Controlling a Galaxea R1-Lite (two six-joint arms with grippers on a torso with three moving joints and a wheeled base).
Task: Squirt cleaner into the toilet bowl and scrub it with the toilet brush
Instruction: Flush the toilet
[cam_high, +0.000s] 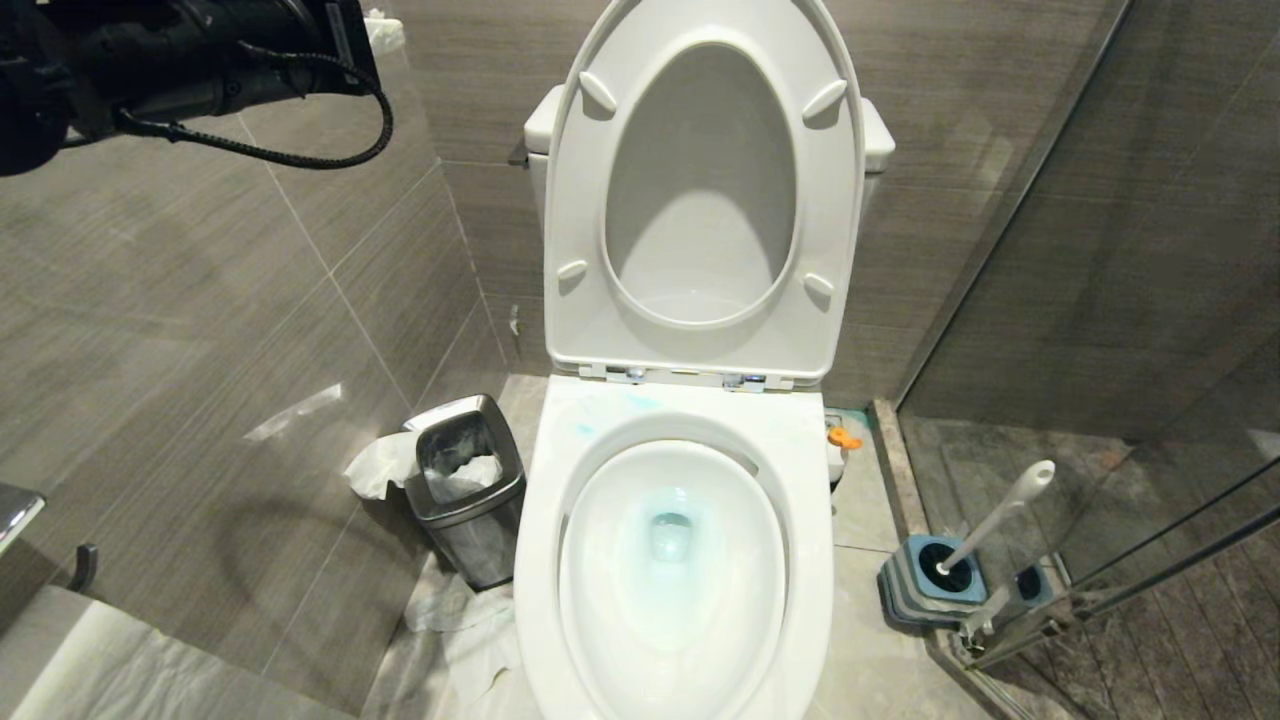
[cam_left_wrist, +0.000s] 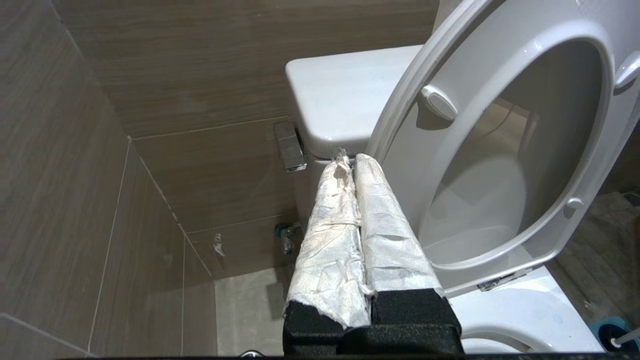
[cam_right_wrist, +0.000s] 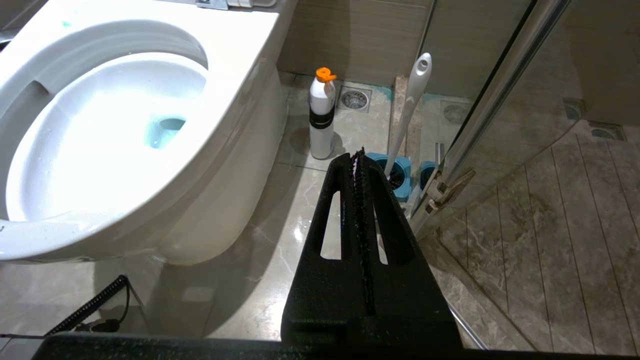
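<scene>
The toilet bowl (cam_high: 805, 560) stands open in the middle, with seat and lid (cam_high: 700, 180) raised against the cistern. Pale blue cleaner (cam_high: 670, 528) tints the water, and a faint smear (cam_high: 640, 402) marks the back rim. The toilet brush (cam_high: 1000, 518) leans in its blue-and-grey base (cam_high: 925, 585) on the floor to the right, also seen as the toilet brush (cam_right_wrist: 412, 100). My left gripper (cam_left_wrist: 352, 159) is shut and empty, its fingers wrapped in white cloth. It is held high, tips close to the cistern beside the chrome flush lever (cam_left_wrist: 290, 146). My right gripper (cam_right_wrist: 359, 155) is shut and empty, low over the floor, apart from the brush.
A white cleaner bottle (cam_right_wrist: 321, 115) with an orange cap stands between bowl and brush. A steel bin (cam_high: 468, 490) with a liner sits left of the bowl. A glass shower door (cam_high: 1100, 300) closes off the right side. The left arm (cam_high: 200, 50) fills the upper left corner.
</scene>
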